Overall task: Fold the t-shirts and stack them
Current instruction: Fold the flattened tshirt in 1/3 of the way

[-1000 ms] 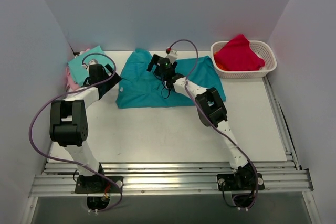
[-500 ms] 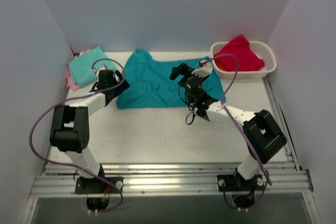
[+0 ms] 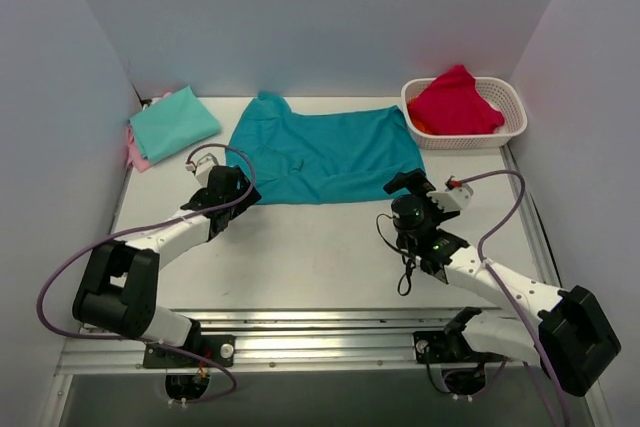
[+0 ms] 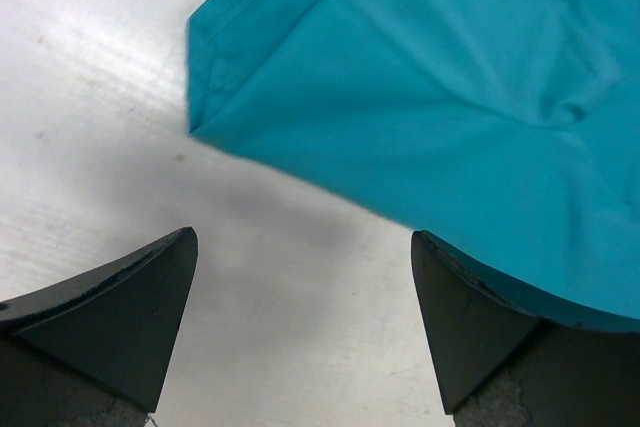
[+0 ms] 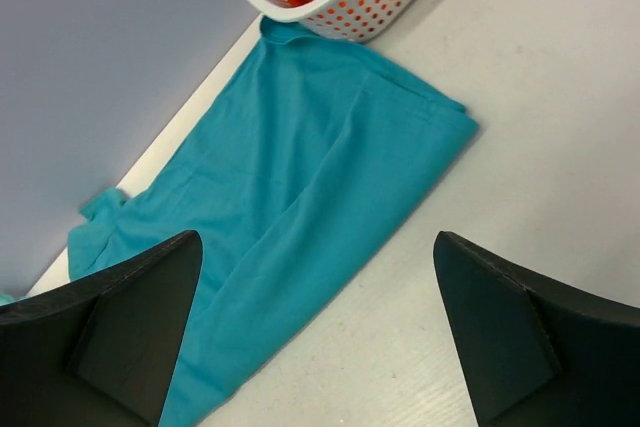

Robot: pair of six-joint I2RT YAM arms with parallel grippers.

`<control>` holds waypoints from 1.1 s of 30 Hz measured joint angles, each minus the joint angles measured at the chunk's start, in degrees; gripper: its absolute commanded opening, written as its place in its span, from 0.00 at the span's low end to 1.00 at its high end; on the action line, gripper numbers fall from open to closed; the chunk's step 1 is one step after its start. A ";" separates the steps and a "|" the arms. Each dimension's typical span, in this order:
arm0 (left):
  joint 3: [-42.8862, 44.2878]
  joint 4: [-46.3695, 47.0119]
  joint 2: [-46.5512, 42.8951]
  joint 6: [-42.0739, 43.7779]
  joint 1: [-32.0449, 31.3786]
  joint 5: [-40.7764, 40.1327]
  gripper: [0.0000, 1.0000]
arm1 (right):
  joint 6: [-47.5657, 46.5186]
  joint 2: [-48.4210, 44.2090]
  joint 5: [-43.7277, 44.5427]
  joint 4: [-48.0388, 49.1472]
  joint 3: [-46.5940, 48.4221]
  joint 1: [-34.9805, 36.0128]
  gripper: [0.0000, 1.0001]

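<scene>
The teal t-shirt [image 3: 325, 152] is laid flat along the far edge of the tabletop [image 3: 320, 257]. The left gripper [image 3: 232, 187] and right gripper [image 3: 420, 190] are spread and empty beside its near hem. The cloth is judged limp and light, seemingly folded over lengthwise, and best pinched at the near corners.
</scene>
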 measured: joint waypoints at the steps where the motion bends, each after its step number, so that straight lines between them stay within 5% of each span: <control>1: -1.31 0.31 0.00 -0.48 -0.17 -0.50 0.97 | 1.11 -1.51 0.50 -0.79 -1.22 0.00 0.96; 8: -4.57 1.14 2.43 -2.80 -0.22 -3.10 0.97 | 5.68 1.92 0.94 -2.56 -4.66 -0.46 0.96; 16: -1.29 7.34 8.02 -2.69 1.38 -3.43 1.00 | 3.58 24.00 -6.19 2.23 1.44 -6.62 0.94; 23: -0.07 11.15 10.86 -1.60 3.89 -1.86 0.71 | 1.66 33.81 -11.93 10.73 6.58 -14.56 0.84; 26: -0.02 11.74 11.61 -1.18 4.81 -1.03 0.47 | 1.03 36.74 -13.27 13.75 8.72 -16.28 0.68; 33: 0.57 12.52 13.60 -0.20 6.25 0.17 0.11 | 0.09 42.29 -16.57 18.51 11.50 -17.31 0.03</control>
